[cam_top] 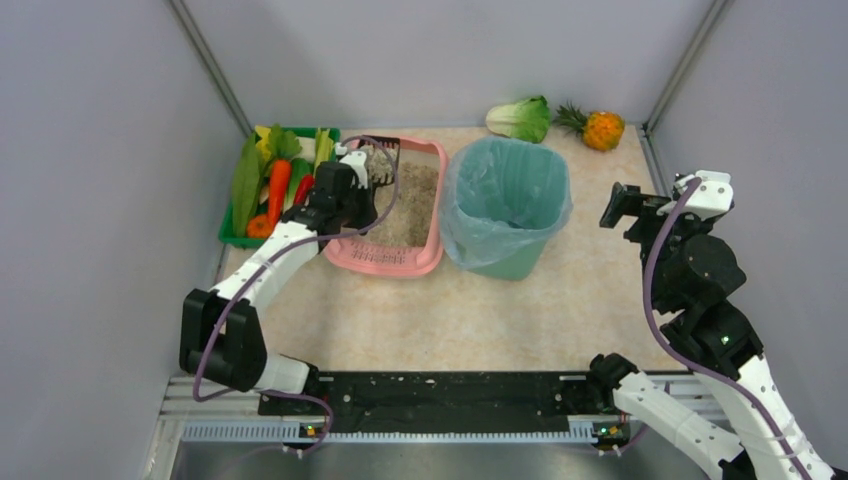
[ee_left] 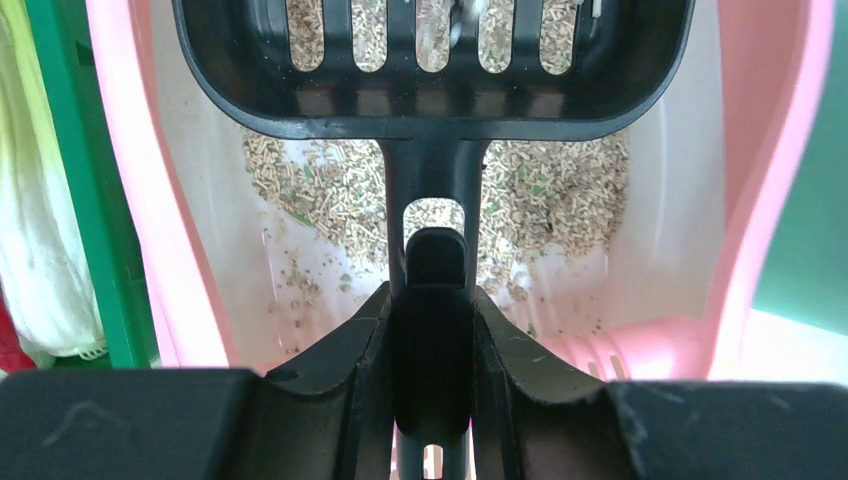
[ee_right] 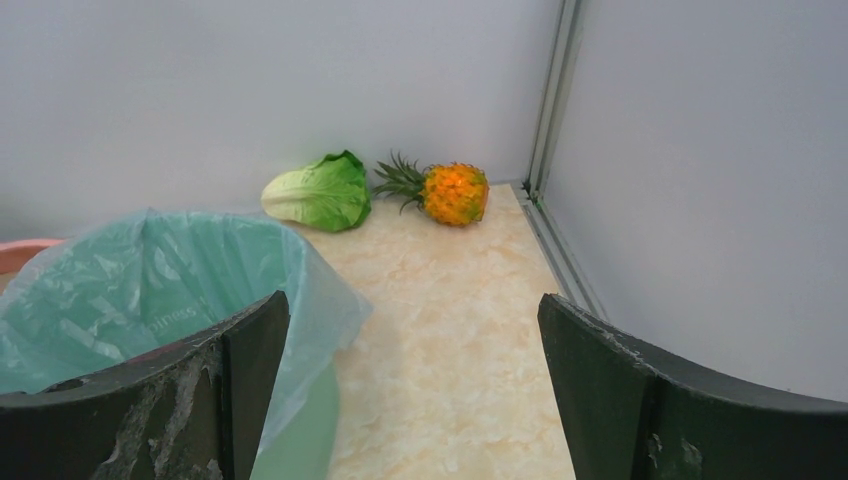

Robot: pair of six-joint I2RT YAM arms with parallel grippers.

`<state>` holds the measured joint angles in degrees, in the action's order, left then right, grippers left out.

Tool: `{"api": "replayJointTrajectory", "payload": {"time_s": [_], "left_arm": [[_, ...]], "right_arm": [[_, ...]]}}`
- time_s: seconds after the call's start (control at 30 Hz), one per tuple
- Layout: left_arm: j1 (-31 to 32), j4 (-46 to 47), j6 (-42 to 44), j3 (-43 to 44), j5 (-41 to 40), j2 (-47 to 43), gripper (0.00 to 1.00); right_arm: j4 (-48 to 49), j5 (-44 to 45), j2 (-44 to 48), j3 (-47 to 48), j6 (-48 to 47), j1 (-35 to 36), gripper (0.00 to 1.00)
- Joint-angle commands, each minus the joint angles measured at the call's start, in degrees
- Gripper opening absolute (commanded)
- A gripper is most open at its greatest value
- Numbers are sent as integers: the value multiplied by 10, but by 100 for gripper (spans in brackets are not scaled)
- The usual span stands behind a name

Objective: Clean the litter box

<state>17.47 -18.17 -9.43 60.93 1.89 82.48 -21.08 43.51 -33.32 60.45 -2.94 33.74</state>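
Observation:
The pink litter box (cam_top: 385, 262) lies between the green crate and the teal bin, with grey-beige litter (cam_top: 415, 205) inside. My left gripper (cam_top: 352, 185) hangs over its far left part, shut on the handle of a black slotted scoop (cam_top: 381, 163); a greyish heap shows in the scoop. In the left wrist view the gripper (ee_left: 430, 300) clamps the scoop (ee_left: 430, 90) handle above the litter (ee_left: 340, 190) and the pink wall (ee_left: 130, 200). My right gripper (cam_top: 620, 205) stands open and empty to the right of the bin, well above the table (ee_right: 412, 320).
A teal bag-lined bin (cam_top: 510, 262) stands right of the litter box and shows in the right wrist view (ee_right: 120, 280). A green crate (cam_top: 232, 238) of vegetables sits at the left. A lettuce (cam_top: 520, 118) and a pineapple (cam_top: 603, 130) lie at the back right corner.

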Motion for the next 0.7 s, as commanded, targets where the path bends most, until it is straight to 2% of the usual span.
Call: {"api": "replayJointTrajectory", "payload": {"time_s": [0.0, 0.27, 0.47, 0.6, 0.67], "left_arm": [[1, 35, -20, -29, 37, -42, 0], [-1, 33, -57, -27, 70, -43, 0], [-2, -20, -76, 9, 112, -18, 0], [-4, -41, -69, 22, 90, -8, 0], [-2, -92, -46, 40, 48, 1, 0]], "right_arm": [[-1, -8, 4, 27, 9, 4, 95], [-3, -23, -13, 32, 16, 4, 95], [-6, -30, -20, 36, 16, 4, 95], [-6, -30, -21, 35, 15, 4, 95], [-6, -30, -22, 36, 13, 3, 95]]}}
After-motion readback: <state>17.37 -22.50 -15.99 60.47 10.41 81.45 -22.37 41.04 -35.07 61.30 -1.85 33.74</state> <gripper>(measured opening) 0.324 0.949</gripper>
